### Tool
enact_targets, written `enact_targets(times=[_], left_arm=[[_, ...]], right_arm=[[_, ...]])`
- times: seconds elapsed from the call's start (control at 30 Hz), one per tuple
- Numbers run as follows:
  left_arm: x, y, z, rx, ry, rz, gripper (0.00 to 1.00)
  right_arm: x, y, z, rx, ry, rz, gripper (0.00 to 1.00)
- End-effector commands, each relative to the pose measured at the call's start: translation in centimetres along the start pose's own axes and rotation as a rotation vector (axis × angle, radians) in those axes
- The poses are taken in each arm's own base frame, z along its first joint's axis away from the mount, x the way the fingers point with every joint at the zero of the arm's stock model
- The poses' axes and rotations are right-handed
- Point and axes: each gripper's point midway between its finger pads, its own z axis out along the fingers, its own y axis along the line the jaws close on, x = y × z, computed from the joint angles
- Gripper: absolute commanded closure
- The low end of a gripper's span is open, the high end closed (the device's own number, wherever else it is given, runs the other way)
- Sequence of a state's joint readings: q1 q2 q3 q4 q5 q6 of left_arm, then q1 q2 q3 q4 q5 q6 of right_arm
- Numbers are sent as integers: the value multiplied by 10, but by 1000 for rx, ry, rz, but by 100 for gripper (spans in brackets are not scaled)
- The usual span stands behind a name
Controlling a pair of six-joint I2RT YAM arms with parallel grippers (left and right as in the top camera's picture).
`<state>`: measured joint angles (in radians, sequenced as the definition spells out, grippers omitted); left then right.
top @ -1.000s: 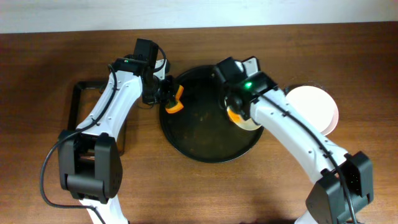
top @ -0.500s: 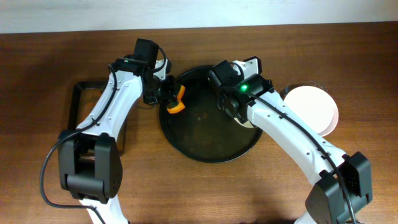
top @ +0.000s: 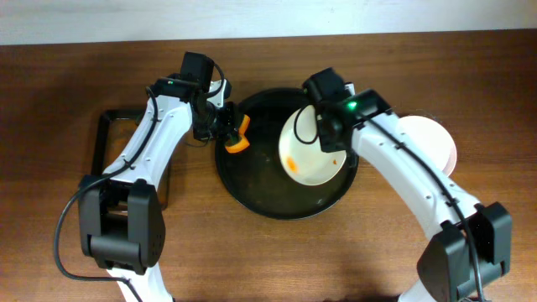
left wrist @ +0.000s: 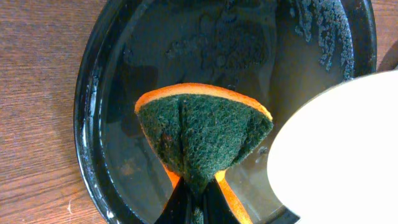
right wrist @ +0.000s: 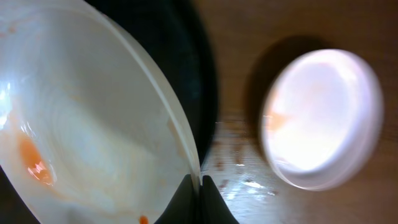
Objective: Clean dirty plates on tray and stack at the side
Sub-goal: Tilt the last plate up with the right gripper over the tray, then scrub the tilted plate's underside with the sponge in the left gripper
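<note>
The tray [top: 252,178] is large, round and black with a raised rim, lying flat on the wooden surface [top: 67,84]. Its bottom is wet, with streaks and beads of water towards 1 o'clock.

A dirty plate [top: 312,155], round, shallow and white, is tilted over the tray's 2 to 3 o'clock part, its face turned up. An orange-red smear sits at the plate's 7 o'clock, with fainter streaks near it. Its rim is pinched between the fingers [right wrist: 185,202] of the right gripper [right wrist: 199,184].

A second plate [top: 430,144], white and nearly clean, lies flat on the surface at the tray's 3 o'clock, just off its rim. Whether another lies beneath it cannot be told.
</note>
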<state>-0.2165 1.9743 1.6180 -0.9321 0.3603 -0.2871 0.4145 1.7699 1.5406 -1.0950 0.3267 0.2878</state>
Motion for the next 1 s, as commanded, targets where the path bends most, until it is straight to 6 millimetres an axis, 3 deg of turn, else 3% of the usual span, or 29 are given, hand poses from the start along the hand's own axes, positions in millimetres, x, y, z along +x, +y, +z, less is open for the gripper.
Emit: enact_targets(times=[0.0, 0.1, 0.2, 0.43, 0.47, 0.53, 0.6, 0.67, 0.87, 0.97], left_arm=[[-7, -9, -16, 29, -36, 28, 99], [-4, -13, -16, 50, -22, 27, 99], [-1, -19, -14, 61, -13, 37, 99], [6, -29, -11, 63, 5, 58, 99], [6, -30, -10, 63, 6, 60, 99], [7, -30, -10, 64, 6, 61, 99], [7, -30, -10, 64, 6, 61, 99], [7, -30, -10, 64, 7, 61, 99], [10, -34, -8, 65, 17, 71, 99], [15, -47, -4, 74, 21, 135, 99]], right_arm=[[6, 18, -2, -235, 53, -35, 96], [7, 19, 8, -273, 86, -35, 96], [10, 34, 21, -336, 106, -138, 96], [18, 47, 48, -382, 135, -380, 95], [17, 48, 49, -385, 126, -407, 88], [13, 49, 49, -386, 103, -434, 60], [10, 49, 50, -383, 91, -431, 58], [11, 48, 50, -379, 103, -396, 59], [36, 33, 49, -315, 288, 6, 61], [46, 32, 53, -302, 322, 41, 61]])
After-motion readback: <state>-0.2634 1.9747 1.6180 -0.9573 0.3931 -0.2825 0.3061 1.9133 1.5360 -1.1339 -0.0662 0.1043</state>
